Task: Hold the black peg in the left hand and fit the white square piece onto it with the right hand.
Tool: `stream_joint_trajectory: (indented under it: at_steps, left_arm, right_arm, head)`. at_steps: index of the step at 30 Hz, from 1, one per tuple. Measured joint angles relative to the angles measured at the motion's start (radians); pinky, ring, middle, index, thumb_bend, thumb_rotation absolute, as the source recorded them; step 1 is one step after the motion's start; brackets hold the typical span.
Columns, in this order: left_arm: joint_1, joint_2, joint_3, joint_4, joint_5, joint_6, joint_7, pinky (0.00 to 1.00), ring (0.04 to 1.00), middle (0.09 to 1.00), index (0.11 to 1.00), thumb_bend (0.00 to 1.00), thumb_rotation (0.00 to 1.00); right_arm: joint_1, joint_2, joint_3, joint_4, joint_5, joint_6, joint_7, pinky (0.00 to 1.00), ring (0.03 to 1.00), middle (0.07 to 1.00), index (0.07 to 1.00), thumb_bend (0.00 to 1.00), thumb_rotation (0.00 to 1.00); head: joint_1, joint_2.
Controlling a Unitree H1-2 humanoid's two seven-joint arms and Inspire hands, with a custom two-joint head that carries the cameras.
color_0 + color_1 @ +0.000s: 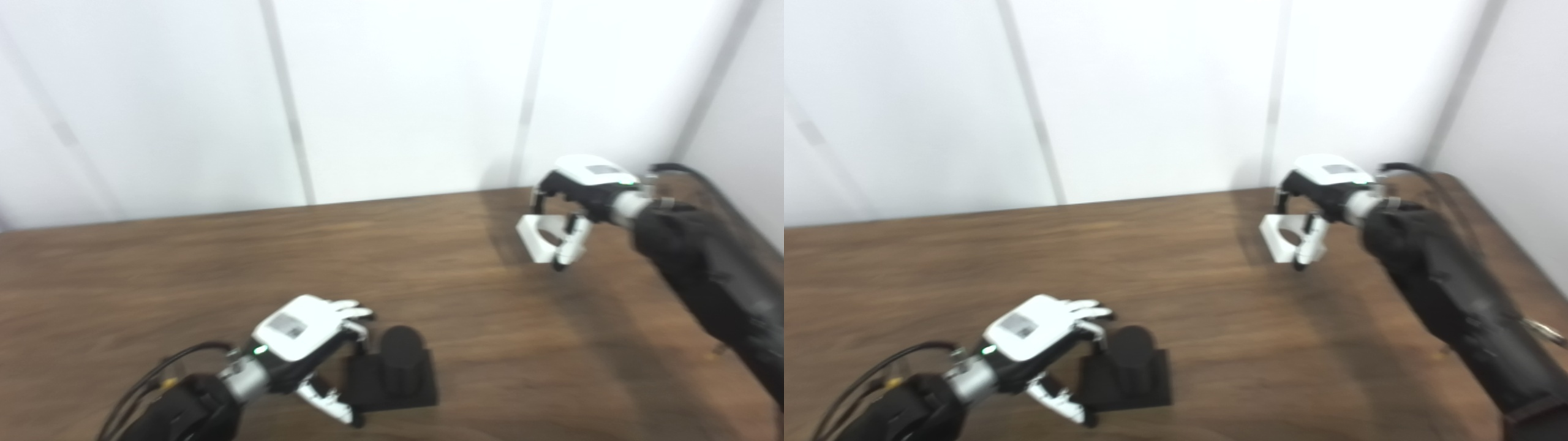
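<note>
The black peg [401, 361], a short cylinder on a square black base, stands on the wooden table near the front; it also shows in the right eye view [1130, 361]. My left hand [306, 349] is part shut just left of it, holding the base by its left side, thumb near its front corner. My right hand [572, 202] is at the far right, shut on the white square piece [539, 239], held a little above the table. The piece's round hole shows in the right eye view [1283, 236].
The wooden table [184, 275] ends at a white panelled wall [398, 92] behind and at an edge on the right. Black cables [153, 373] trail from my left wrist.
</note>
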Motion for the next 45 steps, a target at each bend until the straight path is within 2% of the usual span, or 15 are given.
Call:
stream_joint_trajectory:
  at_steps: [6, 13, 23, 34, 40, 45]
  left_arm:
    - [-0.010, -0.009, -0.007, 0.009, 0.013, 0.001, 0.008, 0.80, 0.903, 0.881, 0.489, 0.52, 0.08]
    - [-0.016, -0.024, -0.008, 0.023, 0.019, 0.003, 0.011, 0.80, 0.911, 0.885, 0.490, 0.52, 0.08]
    - [-0.019, -0.028, -0.011, 0.025, 0.024, 0.010, 0.010, 0.80, 0.912, 0.891, 0.490, 0.52, 0.08]
    - [-0.020, -0.031, -0.014, 0.025, 0.024, 0.020, 0.010, 0.80, 0.910, 0.892, 0.489, 0.52, 0.08]
    - [-0.022, -0.031, -0.016, 0.025, 0.025, 0.022, 0.010, 0.80, 0.906, 0.890, 0.489, 0.52, 0.08]
    - [-0.021, -0.034, -0.016, 0.025, 0.025, 0.026, 0.010, 0.80, 0.905, 0.893, 0.489, 0.52, 0.08]
  right_arm:
    - [0.033, -0.003, -0.011, -0.120, 0.056, -0.013, 0.053, 0.71, 0.781, 0.738, 0.480, 0.52, 0.13]
    - [0.036, -0.021, -0.025, -0.275, 0.104, -0.015, 0.110, 0.70, 0.785, 0.746, 0.479, 0.52, 0.13]
    - [0.025, -0.009, -0.022, -0.407, 0.160, -0.002, 0.204, 0.68, 0.787, 0.749, 0.479, 0.52, 0.13]
    - [-0.002, 0.051, -0.005, -0.474, 0.189, 0.016, 0.257, 0.67, 0.780, 0.748, 0.478, 0.52, 0.13]
    - [-0.008, 0.086, 0.029, -0.491, 0.168, 0.036, 0.273, 0.67, 0.784, 0.750, 0.479, 0.52, 0.13]
    - [-0.009, 0.127, 0.062, -0.483, 0.147, 0.024, 0.272, 0.63, 0.773, 0.745, 0.478, 0.52, 0.13]
  head:
    - [0.043, 0.023]
    - [0.035, 0.035]
    - [0.032, 0.044]
    - [0.034, 0.052]
    - [0.034, 0.052]
    - [0.031, 0.054]
